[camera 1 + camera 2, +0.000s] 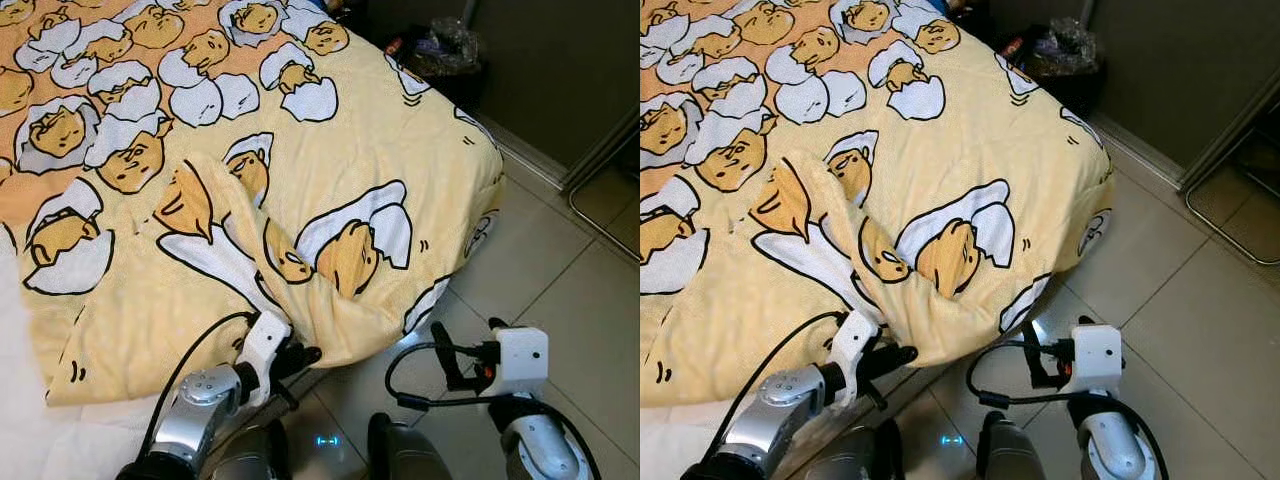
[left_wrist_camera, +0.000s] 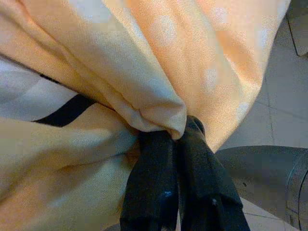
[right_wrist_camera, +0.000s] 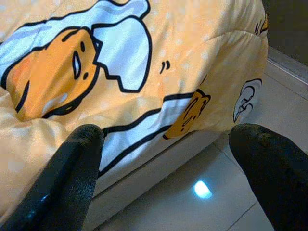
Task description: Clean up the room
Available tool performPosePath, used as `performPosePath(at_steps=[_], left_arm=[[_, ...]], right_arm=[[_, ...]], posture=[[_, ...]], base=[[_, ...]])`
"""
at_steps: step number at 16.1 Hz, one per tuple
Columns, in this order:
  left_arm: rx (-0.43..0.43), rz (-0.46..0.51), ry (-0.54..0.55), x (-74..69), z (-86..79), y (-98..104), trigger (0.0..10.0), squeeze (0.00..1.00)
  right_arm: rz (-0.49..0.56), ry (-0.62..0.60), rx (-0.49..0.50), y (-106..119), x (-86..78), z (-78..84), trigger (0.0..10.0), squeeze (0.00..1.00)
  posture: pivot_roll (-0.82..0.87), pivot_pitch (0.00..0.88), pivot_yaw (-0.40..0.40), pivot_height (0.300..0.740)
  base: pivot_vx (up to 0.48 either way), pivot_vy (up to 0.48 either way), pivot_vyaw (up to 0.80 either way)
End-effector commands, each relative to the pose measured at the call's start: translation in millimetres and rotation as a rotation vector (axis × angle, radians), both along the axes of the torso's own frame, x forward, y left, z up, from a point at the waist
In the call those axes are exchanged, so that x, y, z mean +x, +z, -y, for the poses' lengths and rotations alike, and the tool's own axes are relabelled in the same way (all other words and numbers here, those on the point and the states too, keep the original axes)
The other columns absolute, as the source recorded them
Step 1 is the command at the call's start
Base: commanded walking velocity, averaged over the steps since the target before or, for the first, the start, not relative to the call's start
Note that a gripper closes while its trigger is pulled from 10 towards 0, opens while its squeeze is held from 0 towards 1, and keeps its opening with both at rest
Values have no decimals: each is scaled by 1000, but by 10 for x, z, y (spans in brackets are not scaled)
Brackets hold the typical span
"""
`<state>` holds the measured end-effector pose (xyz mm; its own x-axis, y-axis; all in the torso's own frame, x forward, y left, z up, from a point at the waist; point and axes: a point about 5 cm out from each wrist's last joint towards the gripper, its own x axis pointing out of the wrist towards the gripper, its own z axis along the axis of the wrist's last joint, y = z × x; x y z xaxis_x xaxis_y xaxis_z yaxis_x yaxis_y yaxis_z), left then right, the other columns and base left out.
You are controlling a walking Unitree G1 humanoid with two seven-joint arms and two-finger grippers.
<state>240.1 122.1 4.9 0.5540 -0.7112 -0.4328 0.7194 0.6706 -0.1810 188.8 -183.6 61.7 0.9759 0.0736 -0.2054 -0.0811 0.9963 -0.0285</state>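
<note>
Because the left gripper (image 1: 300, 355) pinches only a thin fold at the edge of the yellow blanket (image 1: 330, 150), at 6 o'clock of the bed, the fabric may slip out when pulled. At 4 o'clock, the right gripper (image 3: 163, 159) hangs spread over the tile floor (image 1: 570, 300), holding nothing, so it cannot help.

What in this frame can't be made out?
- Bed frame and mattress: hidden under the blanket in the eye views.
- Left gripper's tips: buried in a blanket fold, left wrist view.
- Dark bag by the wall: contents too small and dim, left eye view.
- Metal frame on the floor: cut off by the right edge.
- Right gripper: open, holding nothing.
</note>
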Motion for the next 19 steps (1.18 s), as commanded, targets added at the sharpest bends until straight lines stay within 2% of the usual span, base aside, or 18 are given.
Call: performPosePath(at_steps=[1, 5, 10, 16, 19], left_arm=[[19, -48, -56, -135, 3, -86, 0, 0], [-17, -71, -78, -208, 5, -79, 0, 0], [-19, -80, -101, -286, -2, -91, 0, 0], [-8, -26, -81, -183, 3, -26, 0, 0], [2, -7, -109, -190, 96, -37, 0, 0]], right_arm=[[-24, 2, 9, -61, -47, 1, 10000, 0], [-26, 3, 10, -74, -32, 4, 10000, 0], [-26, 12, 11, -89, -19, -13, 10000, 0], [-32, 10, 9, -102, -19, -24, 10000, 0], [-34, 8, 13, -116, -56, -12, 10000, 0]], posture=[[-137, 193, 39, 740], [-130, 183, 40, 740], [-126, 188, 38, 740], [-129, 187, 39, 740], [-133, 189, 38, 740]], base=[[0, 0, 0], [-261, 360, 0], [-388, 284, 0], [-68, 43, -120], [0, 0, -154]])
